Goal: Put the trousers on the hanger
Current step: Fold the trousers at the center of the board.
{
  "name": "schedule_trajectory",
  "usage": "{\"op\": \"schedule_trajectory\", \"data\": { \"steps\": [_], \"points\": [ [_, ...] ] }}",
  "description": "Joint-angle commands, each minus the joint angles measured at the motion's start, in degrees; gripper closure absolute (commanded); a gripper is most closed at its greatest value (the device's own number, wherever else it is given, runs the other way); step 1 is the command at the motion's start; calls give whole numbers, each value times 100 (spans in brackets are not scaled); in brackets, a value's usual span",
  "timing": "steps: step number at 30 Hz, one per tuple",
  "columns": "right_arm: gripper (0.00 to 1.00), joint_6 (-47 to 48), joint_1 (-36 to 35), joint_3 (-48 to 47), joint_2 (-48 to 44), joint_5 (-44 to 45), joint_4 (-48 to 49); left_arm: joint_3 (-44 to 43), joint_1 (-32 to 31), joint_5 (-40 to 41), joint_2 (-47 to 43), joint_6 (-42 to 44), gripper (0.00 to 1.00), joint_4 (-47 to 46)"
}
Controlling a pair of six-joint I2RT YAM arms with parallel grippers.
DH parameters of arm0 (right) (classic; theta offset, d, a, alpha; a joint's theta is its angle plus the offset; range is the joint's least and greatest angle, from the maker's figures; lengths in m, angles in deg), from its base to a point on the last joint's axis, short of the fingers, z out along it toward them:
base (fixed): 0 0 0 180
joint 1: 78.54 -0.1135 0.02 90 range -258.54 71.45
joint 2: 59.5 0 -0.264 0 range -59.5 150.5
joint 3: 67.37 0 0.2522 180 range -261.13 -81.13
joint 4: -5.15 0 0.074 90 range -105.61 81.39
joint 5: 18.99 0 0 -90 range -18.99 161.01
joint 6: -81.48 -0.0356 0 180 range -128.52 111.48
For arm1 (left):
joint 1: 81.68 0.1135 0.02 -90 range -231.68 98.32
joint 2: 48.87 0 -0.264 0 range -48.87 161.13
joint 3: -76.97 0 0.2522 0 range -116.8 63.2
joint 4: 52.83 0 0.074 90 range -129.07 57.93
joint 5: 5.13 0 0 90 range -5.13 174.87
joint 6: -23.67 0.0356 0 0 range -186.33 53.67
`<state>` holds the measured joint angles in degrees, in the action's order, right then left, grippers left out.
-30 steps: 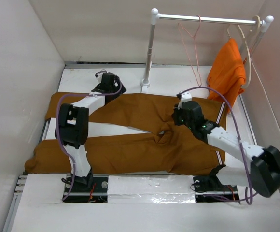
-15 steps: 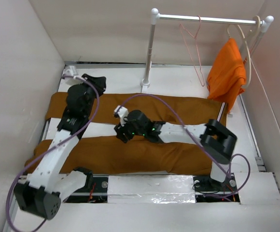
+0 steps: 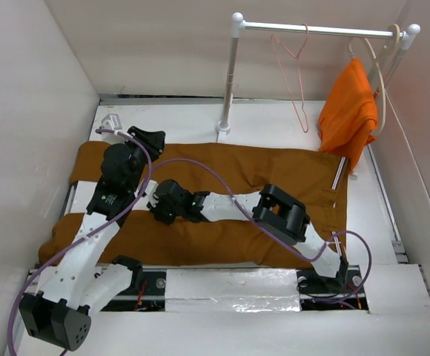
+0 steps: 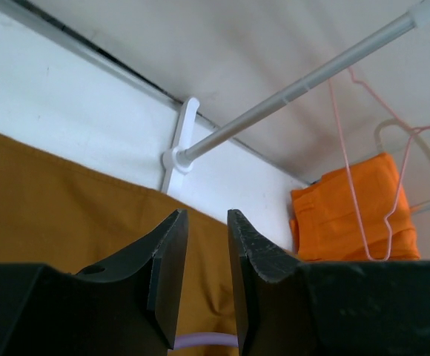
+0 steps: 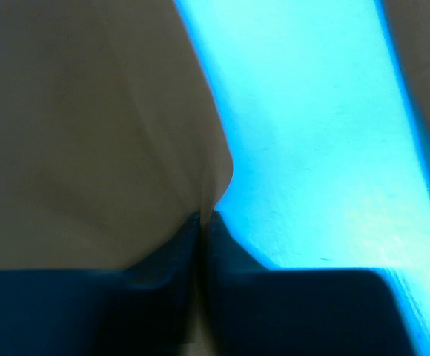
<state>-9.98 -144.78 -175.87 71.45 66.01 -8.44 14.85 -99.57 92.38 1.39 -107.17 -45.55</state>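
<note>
The ochre-brown trousers [image 3: 259, 167] lie flat across the table, legs pointing left. My left gripper [image 3: 150, 137] hovers over the far leg's upper edge; in the left wrist view its jaws [image 4: 206, 222] stand a narrow gap apart with nothing between them, the trousers [image 4: 44, 200] below. My right arm reaches far left, and the right gripper [image 3: 158, 208] sits at the strip between the two legs. In the right wrist view it [image 5: 204, 219] is shut on a folded edge of the trousers [image 5: 89, 148]. The pink wire hanger [image 3: 298, 81] hangs on the rail, also in the left wrist view [image 4: 348, 163].
A white rail [image 3: 319, 30] on a post [image 3: 230, 74] stands at the back. An orange garment [image 3: 348, 111] on a cream hanger [image 3: 382, 67] hangs at its right end. White walls close in left and right. A purple cable [image 3: 200, 167] loops over the trousers.
My right gripper travelled from the crotch area far left across the trousers and closed on a leg edge. The left arm swung round, and its jaws narrowed.
</note>
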Motion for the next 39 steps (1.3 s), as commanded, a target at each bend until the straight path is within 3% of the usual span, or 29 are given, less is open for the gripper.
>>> {"op": "schedule_trajectory", "data": {
  "steps": [1, 5, 8, 13, 14, 15, 17, 18, 21, 24, 27, 32, 34, 35, 36, 37, 39],
  "points": [
    [100, -74, 14, -204, -122, 226, -78, 63, 14, -162, -16, 23, 74, -222],
    [100, -250, 373, 394, -1244, 297, 923, 169, 14, -206, 106, -20, 72, -398],
    [100, -347, 856, 448, -1599, 245, 863, 116, 14, -188, 317, -20, 70, -327],
    [100, -496, 1516, 841, -1723, 43, 792, 204, 14, 75, 634, -73, 57, -389],
    [98, -540, 1613, 869, -1662, -114, 801, 221, 14, 162, 686, -99, 51, -380],
    [85, -566, 1701, 869, -1565, -446, 740, 300, 14, 189, 783, -143, 48, -415],
    [72, -593, 1816, 878, -1284, -651, 713, 397, 14, 364, 862, -257, 42, -477],
    [54, -610, 1816, 869, -1213, -669, 704, 458, 14, 452, 950, -293, 38, -442],
    [28, -550, 1816, 825, -1125, -669, 581, 581, 66, 865, 1012, -460, 37, -206],
    [20, -505, 1816, 992, -1396, -556, 590, 932, 119, 1463, 898, -688, 37, -161],
    [19, -400, 1816, 1228, -1932, -442, 572, 1257, 356, 1648, 915, -960, 34, -178],
    [23, -276, 1693, 2168, -3232, 296, 721, 1241, 1084, 1352, 1293, -1391, 35, 67],
    [42, -329, 1693, 2781, -3924, 472, 800, 1154, 1610, 1079, 1547, -1479, 36, 112],
    [42, -329, 1693, 3003, -4163, 638, 844, 1153, 1813, 982, 1548, -1453, 36, 112],
    [76, -347, 1693, 3223, -4392, 692, 897, 997, 2015, 911, 1748, -1427, 36, 251],
    [90, -390, 1693, 3442, -4864, 736, 932, 856, 2383, 884, 1855, -1305, 37, 400],
    [100, -426, 1693, 4067, -5306, 650, 1125, 583, 2649, 1024, 2188, -1059, 37, 786]
  ]
}}
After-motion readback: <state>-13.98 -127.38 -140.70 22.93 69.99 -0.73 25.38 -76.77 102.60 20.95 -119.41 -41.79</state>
